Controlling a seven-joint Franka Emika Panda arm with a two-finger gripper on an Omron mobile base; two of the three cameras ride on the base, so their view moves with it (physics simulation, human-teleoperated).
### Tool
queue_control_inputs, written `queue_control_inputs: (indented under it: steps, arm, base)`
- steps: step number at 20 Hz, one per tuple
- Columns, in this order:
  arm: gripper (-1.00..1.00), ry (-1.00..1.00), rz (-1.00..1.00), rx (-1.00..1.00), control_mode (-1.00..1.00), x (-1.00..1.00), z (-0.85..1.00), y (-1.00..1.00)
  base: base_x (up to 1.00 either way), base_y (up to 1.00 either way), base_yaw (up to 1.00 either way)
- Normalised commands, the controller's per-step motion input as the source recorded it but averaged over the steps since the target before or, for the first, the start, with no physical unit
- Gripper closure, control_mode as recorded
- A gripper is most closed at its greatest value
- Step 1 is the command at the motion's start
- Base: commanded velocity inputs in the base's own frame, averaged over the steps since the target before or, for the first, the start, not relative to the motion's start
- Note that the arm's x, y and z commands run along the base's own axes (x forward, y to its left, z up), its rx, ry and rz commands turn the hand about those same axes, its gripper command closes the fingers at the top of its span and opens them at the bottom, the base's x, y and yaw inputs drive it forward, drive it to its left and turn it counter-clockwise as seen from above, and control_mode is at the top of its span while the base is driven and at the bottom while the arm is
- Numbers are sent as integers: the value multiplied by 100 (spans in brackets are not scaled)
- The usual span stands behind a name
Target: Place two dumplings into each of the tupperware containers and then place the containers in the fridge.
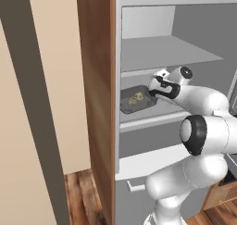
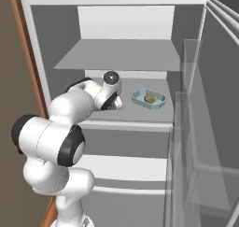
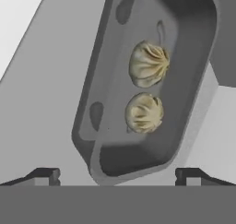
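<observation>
Fridge (image 1: 97, 103) interior, we go left to right along the middle shelf (image 2: 135, 114). Wood-panel side sits at far left. Near the shelf's left end we see the dark grey container (image 1: 136, 100), resting flat on the shelf with two dumplings (image 1: 135, 98) inside. Hand view confirms both dumplings (image 3: 146, 87) lie side by side along the tub's (image 3: 115, 163) long axis, which runs away from the jaws toward the left side wall of the fridge.

Next comes the gripper (image 1: 153, 93), just off the tub's right short end, well in from the front edge of the shelf. We read the jaws as spread wide and holding nothing: both tips (image 3: 46, 176) stand clear either side of the tub's rim, no contact visible. We judge this container as released in place.

Further right, toward the shelf's right end, the pale blue container (image 2: 148, 99) sits flat, well apart from the gripper (image 2: 116, 103). We can make out one dumpling (image 2: 149, 98) in it; a second may be hidden, can't tell.

Key relation for the coming move: grey tub lies straight ahead of the jaws, lengthwise in line with them, so we'd judge a straight pull-back toward the right along the shelf clears it without nudging. Both tubs look shelved; task appears near done.
</observation>
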Motion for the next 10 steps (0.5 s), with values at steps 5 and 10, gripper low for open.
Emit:
queue_control_inputs:
  steps: [5,10]
  arm:
    - [-100,-53,2,2,-100,-90,16,1]
    - [-100,-25,5,-14,-100,-100,39,19]
  base:
    - [0,0,0]
    - [0,0,0]
